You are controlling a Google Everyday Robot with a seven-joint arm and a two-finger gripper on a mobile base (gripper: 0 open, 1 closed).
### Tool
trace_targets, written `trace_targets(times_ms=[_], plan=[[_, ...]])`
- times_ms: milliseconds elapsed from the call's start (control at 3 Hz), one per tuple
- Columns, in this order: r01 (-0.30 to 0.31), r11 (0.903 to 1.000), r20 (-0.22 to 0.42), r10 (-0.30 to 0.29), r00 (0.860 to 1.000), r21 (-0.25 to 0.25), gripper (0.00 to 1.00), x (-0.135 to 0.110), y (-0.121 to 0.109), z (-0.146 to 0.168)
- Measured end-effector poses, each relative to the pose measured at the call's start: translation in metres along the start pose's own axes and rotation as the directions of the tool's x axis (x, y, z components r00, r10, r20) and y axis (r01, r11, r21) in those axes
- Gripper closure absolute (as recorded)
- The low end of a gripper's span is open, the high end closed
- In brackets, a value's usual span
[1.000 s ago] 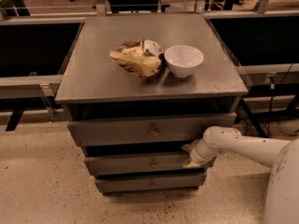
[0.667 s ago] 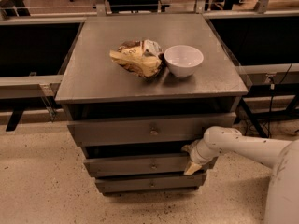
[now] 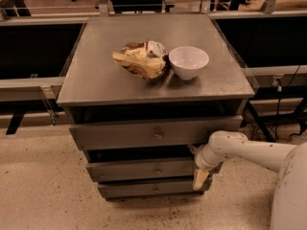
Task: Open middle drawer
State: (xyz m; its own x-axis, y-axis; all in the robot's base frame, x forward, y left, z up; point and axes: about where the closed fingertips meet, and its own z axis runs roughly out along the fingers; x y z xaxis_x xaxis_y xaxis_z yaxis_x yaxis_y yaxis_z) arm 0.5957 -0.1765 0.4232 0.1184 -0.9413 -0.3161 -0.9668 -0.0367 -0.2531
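The middle drawer (image 3: pixel 144 169) is a grey metal front with a small round knob (image 3: pixel 157 169), set between the wider top drawer (image 3: pixel 120 134) and the narrower bottom drawer (image 3: pixel 144 189). It stands out a little from the cabinet, with a dark gap above it. My gripper (image 3: pixel 199 175), at the end of the white arm coming in from the right, is against the right end of the middle drawer front. Its yellowish tip points down over the bottom drawer's right end.
On the grey cabinet top (image 3: pixel 96 80) lie a crumpled snack bag (image 3: pixel 141 59) and a white bowl (image 3: pixel 188 61). Dark counters with metal rails flank the cabinet on both sides. My white robot body (image 3: pixel 288 195) fills the lower right. Speckled floor lies in front.
My gripper has opened wider at the right end of the middle drawer. The middle drawer front has not moved.
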Motion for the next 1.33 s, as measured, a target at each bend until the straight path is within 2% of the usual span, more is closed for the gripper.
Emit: trace_targets(times_ms=[667,1333], plan=[[0.042,0.9976,-0.026,-0.043,0.999,-0.055,0.29,-0.013,0.018,-0.006],[0.066,0.9919,-0.032,-0.07,0.997,-0.108,0.75,-0.028,0.054,-0.039]])
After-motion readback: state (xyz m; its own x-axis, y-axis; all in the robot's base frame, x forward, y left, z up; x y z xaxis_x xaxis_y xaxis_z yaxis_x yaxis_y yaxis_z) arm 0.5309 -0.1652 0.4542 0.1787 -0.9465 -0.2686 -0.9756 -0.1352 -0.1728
